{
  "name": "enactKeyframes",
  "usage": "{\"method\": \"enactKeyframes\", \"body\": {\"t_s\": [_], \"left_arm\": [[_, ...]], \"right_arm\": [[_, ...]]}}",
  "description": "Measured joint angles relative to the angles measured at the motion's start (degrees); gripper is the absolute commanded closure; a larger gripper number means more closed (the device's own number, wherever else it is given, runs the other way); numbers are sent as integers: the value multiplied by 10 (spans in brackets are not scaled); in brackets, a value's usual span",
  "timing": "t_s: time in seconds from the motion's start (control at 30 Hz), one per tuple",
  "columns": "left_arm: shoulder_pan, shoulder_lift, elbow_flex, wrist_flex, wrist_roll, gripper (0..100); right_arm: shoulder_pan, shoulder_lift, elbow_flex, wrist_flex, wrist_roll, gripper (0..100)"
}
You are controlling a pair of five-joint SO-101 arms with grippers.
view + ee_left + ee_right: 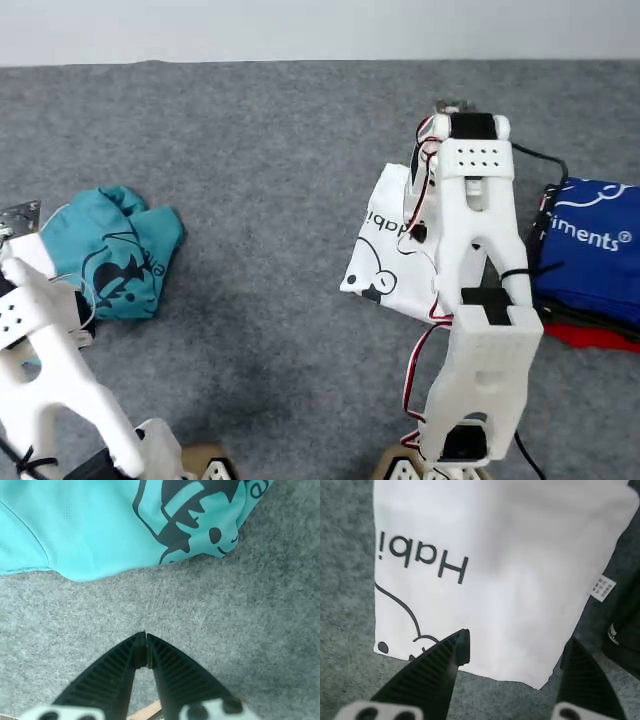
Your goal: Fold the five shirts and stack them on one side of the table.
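1. Right of centre on the grey table (pixel 260 150), the white shirt (pixel 385 250) lies folded flat, part of it hidden under the right arm (pixel 480 300).
2. At the right edge, a blue shirt (pixel 590 250) sits on top, with a red shirt (pixel 600 340) peeking out beneath.
3. Far left, the teal shirt (pixel 120 250) is a crumpled heap.
4. The right gripper (pixel 519 647) hangs over the white shirt's edge, jaws spread wide, gripping nothing.
5. The left gripper (pixel 146 642) is clamped tight and empty, above bare table just beside the teal shirt.

The bunched shirt (pixel 100 525) lay on the table (pixel 250 615) just ahead of the left gripper (pixel 145 642). The folded shirt (pixel 485 555) lay beneath the right gripper (pixel 517 647), the shirt stack (pixel 590 250) to its right.
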Motion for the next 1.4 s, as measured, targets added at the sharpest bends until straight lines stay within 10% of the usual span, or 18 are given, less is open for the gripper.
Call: {"method": "enactKeyframes", "body": {"t_s": [1.4], "left_arm": [[0,0,-1,0,0,994]], "right_arm": [[26,152,-18,-67,-32,608]]}}
